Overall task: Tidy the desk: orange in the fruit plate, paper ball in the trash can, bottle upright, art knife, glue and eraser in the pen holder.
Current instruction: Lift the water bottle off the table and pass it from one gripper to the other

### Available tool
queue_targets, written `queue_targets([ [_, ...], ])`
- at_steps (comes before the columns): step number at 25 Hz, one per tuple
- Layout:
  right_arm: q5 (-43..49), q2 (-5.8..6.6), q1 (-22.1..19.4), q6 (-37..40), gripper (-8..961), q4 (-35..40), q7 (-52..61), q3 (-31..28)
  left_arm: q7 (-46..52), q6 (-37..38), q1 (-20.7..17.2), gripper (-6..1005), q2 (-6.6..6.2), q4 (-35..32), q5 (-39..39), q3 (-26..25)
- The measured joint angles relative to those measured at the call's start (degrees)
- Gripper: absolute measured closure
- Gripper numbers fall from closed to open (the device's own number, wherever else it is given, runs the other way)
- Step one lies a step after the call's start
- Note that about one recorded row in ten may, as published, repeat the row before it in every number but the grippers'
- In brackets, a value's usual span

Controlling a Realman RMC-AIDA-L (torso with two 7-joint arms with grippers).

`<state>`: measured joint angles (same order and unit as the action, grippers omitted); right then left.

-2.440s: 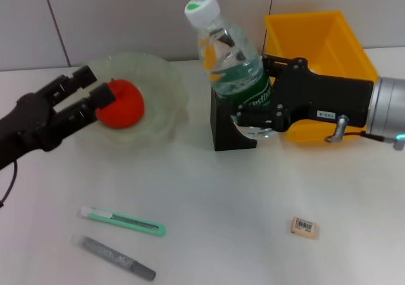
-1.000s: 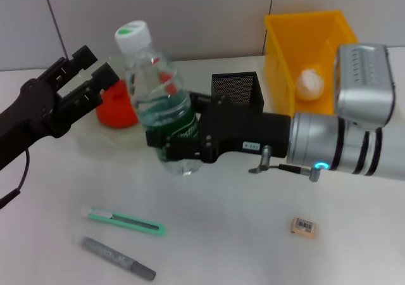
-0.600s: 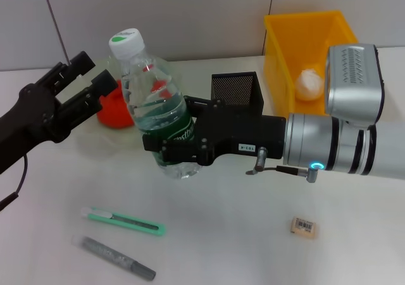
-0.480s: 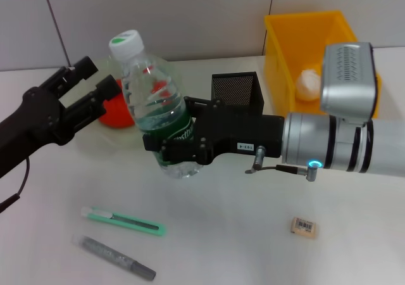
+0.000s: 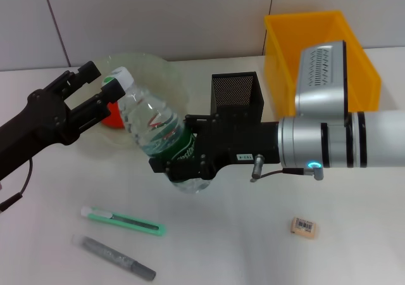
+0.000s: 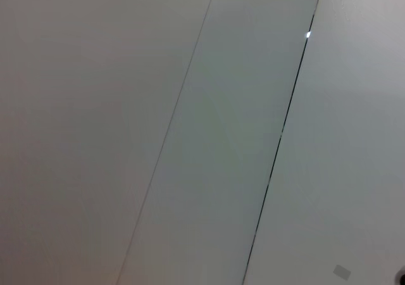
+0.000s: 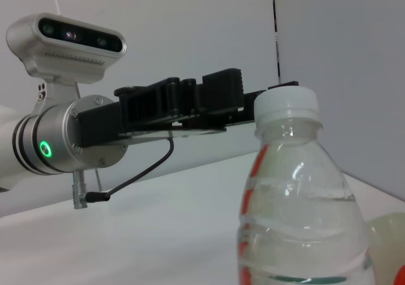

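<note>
My right gripper point(image 5: 182, 163) is shut on the lower body of the clear bottle point(image 5: 158, 130), held above the table and tilted with its white cap point(image 5: 118, 78) toward the left. In the right wrist view the bottle point(image 7: 297, 196) fills the foreground. My left gripper point(image 5: 98, 82) is open just beside the cap, over the fruit plate point(image 5: 149, 64). The orange point(image 5: 112, 115) shows partly in the plate behind the fingers. The pen holder point(image 5: 235, 92) stands behind my right arm. Art knife point(image 5: 123, 221), glue point(image 5: 114, 258) and eraser point(image 5: 304, 227) lie on the table. The paper ball is hidden.
The yellow trash can point(image 5: 309, 35) stands at the back right, partly covered by my right arm's silver body point(image 5: 329, 145). A wall runs close behind the table. The left wrist view shows only wall panels.
The bottle has tipped further left and dropped, bringing its cap down beside the left gripper's fingers. My right arm has shifted and now covers the paper ball in the trash can.
</note>
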<state>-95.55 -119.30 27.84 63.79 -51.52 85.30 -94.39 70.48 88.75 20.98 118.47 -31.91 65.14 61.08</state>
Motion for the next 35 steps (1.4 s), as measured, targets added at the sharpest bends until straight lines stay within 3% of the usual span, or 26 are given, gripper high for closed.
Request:
queue_targets([
  [25, 0.15, -0.28, -2.15, -0.52, 195, -3.18, -1.69, 0.81, 2.14, -1.19, 1.53, 218, 0.32, 0.54, -0.50, 2.05],
  [31, -2.00, -0.40, -2.56, -1.24, 195, -3.28, -4.53, 0.88, 2.51, -0.64, 1.76, 313, 0.45, 0.56, -0.59, 2.09],
  [35, -3.53, -0.40, -2.77, -1.18, 194, -3.39, -6.09, 0.88, 3.78, -0.53, 1.98, 318, 0.52, 0.62, -0.79, 2.11],
])
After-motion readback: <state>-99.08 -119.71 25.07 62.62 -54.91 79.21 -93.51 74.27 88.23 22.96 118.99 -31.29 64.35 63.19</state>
